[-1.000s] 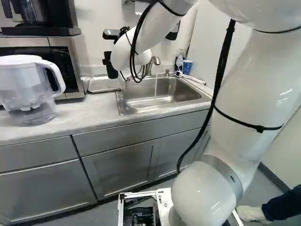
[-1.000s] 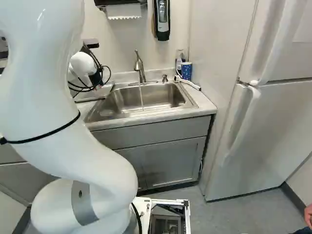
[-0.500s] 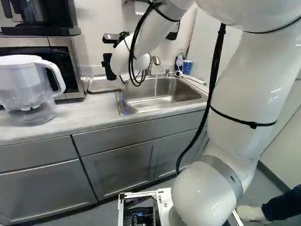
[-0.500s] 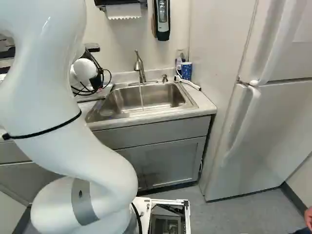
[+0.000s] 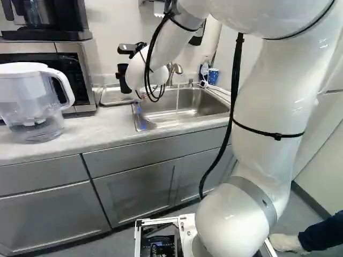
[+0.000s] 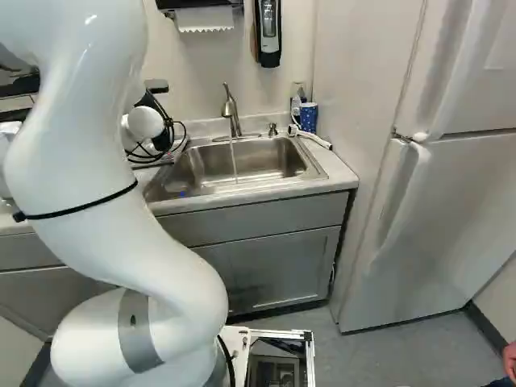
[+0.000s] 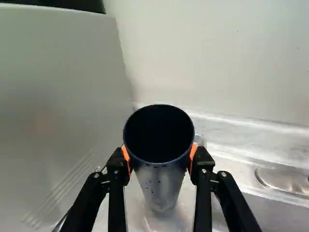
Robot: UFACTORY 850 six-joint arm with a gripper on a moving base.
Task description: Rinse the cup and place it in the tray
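Wrist view: tool [image 7: 159, 157] pinches cup [image 7: 158, 181], probably rinsed. Placing it in the tray [image 5: 113, 97], nine o'clock from the sink [image 5: 201, 106], remains.

You are facing a kitchen: a steel sink [image 6: 242, 163] with its tap [image 6: 230, 109] running sits in a counter [image 5: 80, 134] above grey cabinets [image 5: 136, 190], with a microwave [image 5: 71, 63] and lidded water pitcher [image 5: 24, 91] left, a fridge [image 6: 451, 218] right, and a paper towel dispenser [image 6: 204, 18] on the far wall.
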